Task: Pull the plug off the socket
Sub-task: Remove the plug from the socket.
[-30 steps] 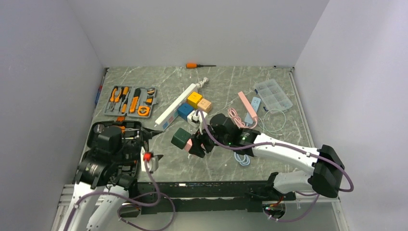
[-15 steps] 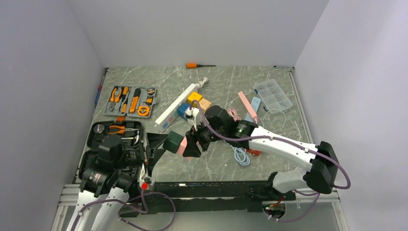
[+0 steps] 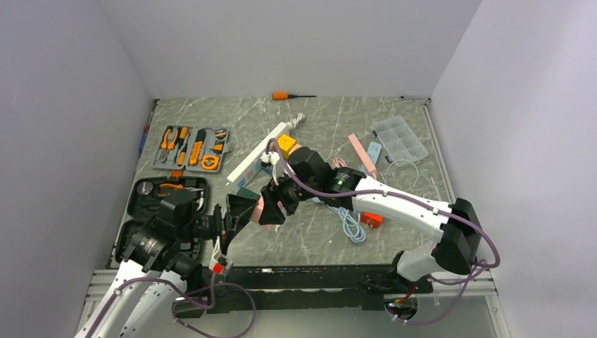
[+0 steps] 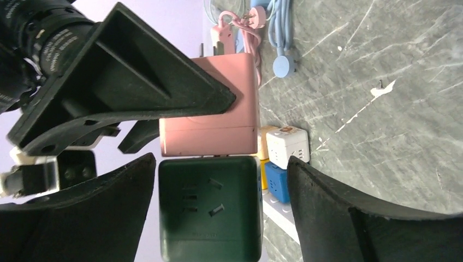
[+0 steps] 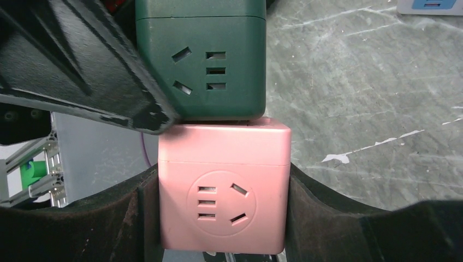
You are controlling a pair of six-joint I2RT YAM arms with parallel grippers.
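Pink-and-green pair: the pink cube (image 5: 224,185) and the green cube (image 5: 205,60) are mated face to face with just a thin seam between them, so not pulled apart yet

Where it is: held up off the table (image 3: 338,116) as far as I can tell, front-left of centre, right between the two arms and near the white power strip (image 3: 257,155)

Right side: the right gripper (image 5: 224,218) is clamped on the pink cube, one pad flat against each side

Left side: the left gripper (image 4: 221,164) has its jaws spread wide and straddles the green cube. One finger sits just beside the cube and the other has a clear gap, so no squeeze on it

Faces: the green cube shows five slots on the face you can see from each wrist cam, and the pink cube has the same five inside a round ring

Behind the pair: a little white cube (image 4: 286,144) and a blue cube (image 4: 275,183) bunched together by the strip

Cables: a pale blue cable (image 4: 278,27) lies on the table next to a pink cable (image 4: 240,22)

Far stuff: a grey tool tray (image 3: 191,148) with orange-handled tools on the left, an orange screwdriver (image 3: 285,95) at the back edge, and a clear compartment box (image 3: 400,139) on the right
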